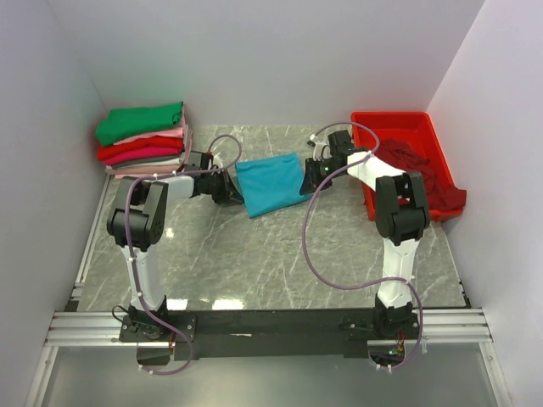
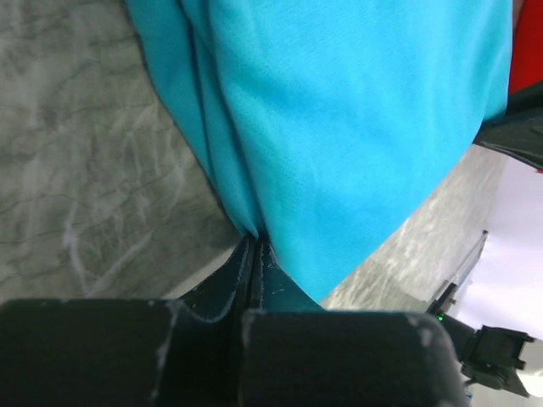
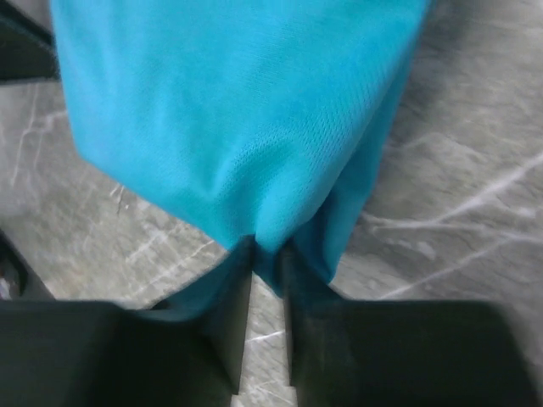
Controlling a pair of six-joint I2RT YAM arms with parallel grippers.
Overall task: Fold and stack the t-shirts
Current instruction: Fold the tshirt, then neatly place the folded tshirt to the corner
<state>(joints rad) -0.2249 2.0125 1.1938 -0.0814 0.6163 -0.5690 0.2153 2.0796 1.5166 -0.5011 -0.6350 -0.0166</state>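
- Top external: both arms reach to the middle of the worktop's (image 1: pixel 280 254) far half. There the teal shirt (image 1: pixel 270 186), already folded to a compact panel, hangs stretched between the left gripper (image 1: pixel 227 188) and the right gripper (image 1: pixel 307 178). The step in hand looks like a last fold. The next move likely calls for both grippers to open and let go of the cloth where it is.
- Top external, containers: the tray (image 1: pixel 394 117) at the far-right corner holds one crumpled maroon shirt (image 1: pixel 424 174), partly draped over the tray's near rim.
- Left wrist: the left gripper (image 2: pixel 253 254) is pinched tight on a bunched edge of the teal shirt (image 2: pixel 339 110), just above the marble.
- Right wrist: the right gripper (image 3: pixel 267 259) clamps the opposite edge of the teal shirt (image 3: pixel 237 110), with cloth caught between its fingertips.
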